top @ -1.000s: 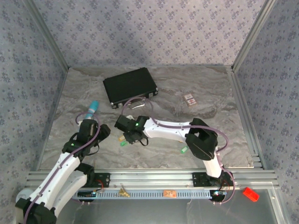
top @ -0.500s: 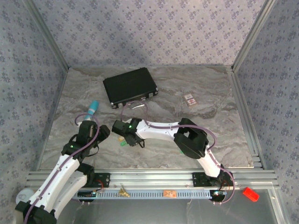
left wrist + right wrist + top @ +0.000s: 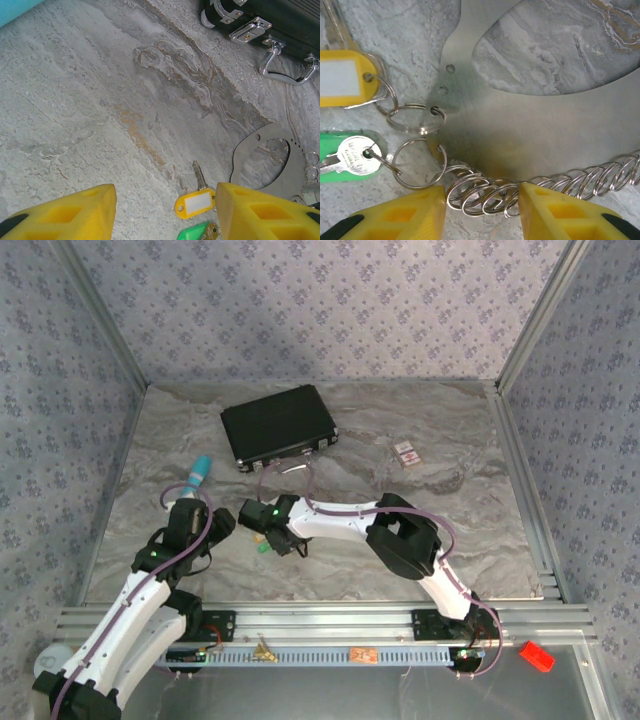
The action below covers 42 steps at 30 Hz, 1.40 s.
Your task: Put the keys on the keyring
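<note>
The right gripper (image 3: 480, 194), jaws apart, straddles the ringed edge of the keyring (image 3: 520, 130), the keys (image 3: 350, 155) just beside the keyring and the left gripper (image 3: 165, 192) open nearby; hooking seems in hand, and the next move needs a careful pinch on one ring.

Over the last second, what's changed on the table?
The right arm came down, carrying its tool closer to the table; its elbow now hides the green key that lay beside it. The left arm, black case, teal stick and card stayed put.
</note>
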{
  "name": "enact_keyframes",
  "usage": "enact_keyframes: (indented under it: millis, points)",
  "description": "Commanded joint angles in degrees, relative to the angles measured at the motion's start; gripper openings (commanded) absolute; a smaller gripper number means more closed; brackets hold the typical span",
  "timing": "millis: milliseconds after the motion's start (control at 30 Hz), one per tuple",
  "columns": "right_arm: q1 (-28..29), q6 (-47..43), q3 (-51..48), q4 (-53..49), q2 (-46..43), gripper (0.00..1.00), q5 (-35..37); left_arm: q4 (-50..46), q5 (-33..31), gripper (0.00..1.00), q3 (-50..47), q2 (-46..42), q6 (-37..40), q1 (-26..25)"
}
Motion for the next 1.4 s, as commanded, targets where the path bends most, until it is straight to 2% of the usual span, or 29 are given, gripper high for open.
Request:
enact_keyframes:
  millis: [0,300,600,733,900,1367]
  points:
    - [0.3,0.1,1.9,-3.4,1.1,0.42,3.2,-0.6,-1.2,0.55,0.3,-0.5,-0.1,-0.1]
    - [-0.4,-0.1,0.6,-7.2,-2.0,0.38,9.2,-1.0,-1.6,0.55,0.7,-0.4,0.0,-0.1]
    - [-3.0,0.8,-5.7,-2.8,-5.5,0.35,5.0,-1.1,-1.8,0.54,0.9,-0.3,0.1,-0.1]
    - [-3.5,0.4,-7.4,0.3,-7.6,0.38,1.8,-0.9,-1.8,0.55,1.0,-0.2,0.1,-0.1]
    - [-2.3,-0.5,-8.3,3.6,-10.9,0.4,1.4,-0.7,-1.7,0.54,0.8,-0.1,-0.2,-0.1]
    - [1.2,-2.7,-1.3,-1.0,-2.9,0.36,1.2,-1.0,-1.6,0.54,0.4,-0.9,-0.1,-0.1]
